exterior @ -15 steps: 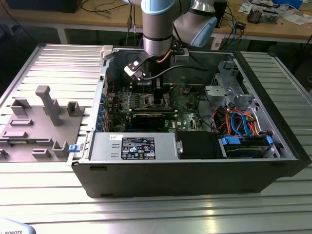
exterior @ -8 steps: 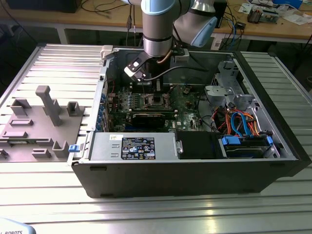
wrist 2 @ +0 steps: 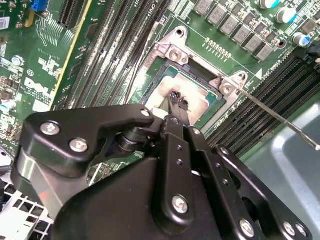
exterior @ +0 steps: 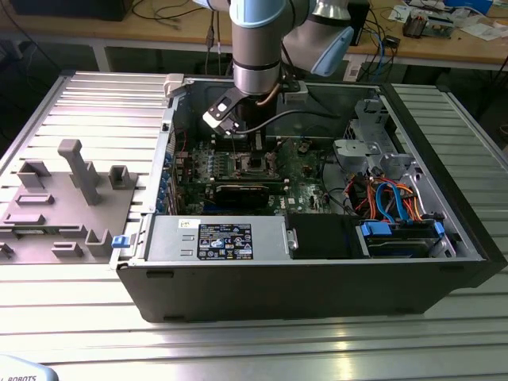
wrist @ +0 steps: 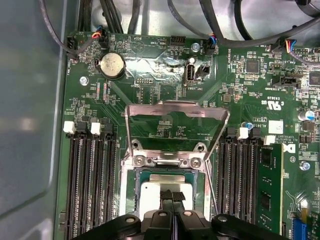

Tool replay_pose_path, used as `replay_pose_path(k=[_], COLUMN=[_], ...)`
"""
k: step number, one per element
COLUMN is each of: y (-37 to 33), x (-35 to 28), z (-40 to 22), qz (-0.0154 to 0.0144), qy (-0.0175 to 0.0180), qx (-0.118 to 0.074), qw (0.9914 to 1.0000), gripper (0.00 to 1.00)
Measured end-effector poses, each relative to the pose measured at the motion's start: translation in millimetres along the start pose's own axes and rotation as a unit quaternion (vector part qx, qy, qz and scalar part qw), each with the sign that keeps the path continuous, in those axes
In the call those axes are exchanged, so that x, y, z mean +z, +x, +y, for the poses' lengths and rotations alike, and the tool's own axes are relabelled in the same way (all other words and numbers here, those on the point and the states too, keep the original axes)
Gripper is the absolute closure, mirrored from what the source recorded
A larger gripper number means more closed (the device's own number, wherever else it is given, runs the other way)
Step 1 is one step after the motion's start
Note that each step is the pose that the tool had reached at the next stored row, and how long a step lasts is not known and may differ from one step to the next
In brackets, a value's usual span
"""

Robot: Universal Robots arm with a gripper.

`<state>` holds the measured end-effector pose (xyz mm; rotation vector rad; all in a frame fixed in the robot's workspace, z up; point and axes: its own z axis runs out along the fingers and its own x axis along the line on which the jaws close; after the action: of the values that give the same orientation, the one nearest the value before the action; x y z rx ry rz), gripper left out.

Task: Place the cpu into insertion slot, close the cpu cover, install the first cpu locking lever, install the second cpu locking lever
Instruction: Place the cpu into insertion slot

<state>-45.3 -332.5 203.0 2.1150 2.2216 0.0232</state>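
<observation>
The cpu (wrist: pixel 152 192) lies flat in the insertion slot (wrist: pixel 131 200), its pale silvery face up; in the second wrist view the cpu (wrist 2: pixel 197 106) sits inside the socket frame. The cpu cover (wrist: pixel 176 111) stands swung open, away from the slot. My gripper (wrist: pixel 172 196) hangs just over the chip's middle with its thin black fingertips (wrist 2: pixel 182 104) pressed together, at or barely above the metal face. A thin locking lever (wrist 2: pixel 280 120) sticks out free from the socket corner. In the exterior view my gripper (exterior: pixel 251 148) reaches down into the case over the socket (exterior: pixel 252 165).
The motherboard (wrist: pixel 150 85) lies in an open black computer case (exterior: pixel 444 270). Memory slots (wrist: pixel 92 185) flank the socket on both sides. Cables (exterior: pixel 389 198) and a drive cage fill the case toward the exterior view's right. A grey fixture (exterior: pixel 71 198) stands outside it.
</observation>
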Motion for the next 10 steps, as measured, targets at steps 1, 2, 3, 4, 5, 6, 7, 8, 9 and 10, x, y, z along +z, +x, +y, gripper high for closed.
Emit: replay_pose_path(k=[1,2,3,4,5,6,7,8,9,10], y=[0.0,0.1,0.1,0.3,-0.1,-0.5,-0.8,-1.0,-1.2,-1.4], x=[0.1,-0.1,-1.8,-4.2,-8.7,-13.2,-20.1,-24.1,-26.8,-31.1], z=[0.1,0.1,0.4,0.7,0.8,1.0,1.8,2.6,3.3,4.8], qz=[0.0000,0.0001,0.0006,0.0013,0.0007,0.0002,0.0003,0.0003,0.0003,0.0003], qy=[-0.0001,-0.0001,-0.0005,-0.0011,-0.0005,-0.0002,-0.0003,-0.0002,0.0000,0.0005], qx=[0.000,0.000,0.000,0.000,0.000,0.000,0.000,0.000,0.000,0.000], qw=[1.00000,1.00000,1.00000,1.00000,1.00000,1.00000,1.00000,1.00000,1.00000,1.00000], gripper=[0.89,0.89,0.89,0.89,0.89,0.89,0.89,0.89,0.89,0.89])
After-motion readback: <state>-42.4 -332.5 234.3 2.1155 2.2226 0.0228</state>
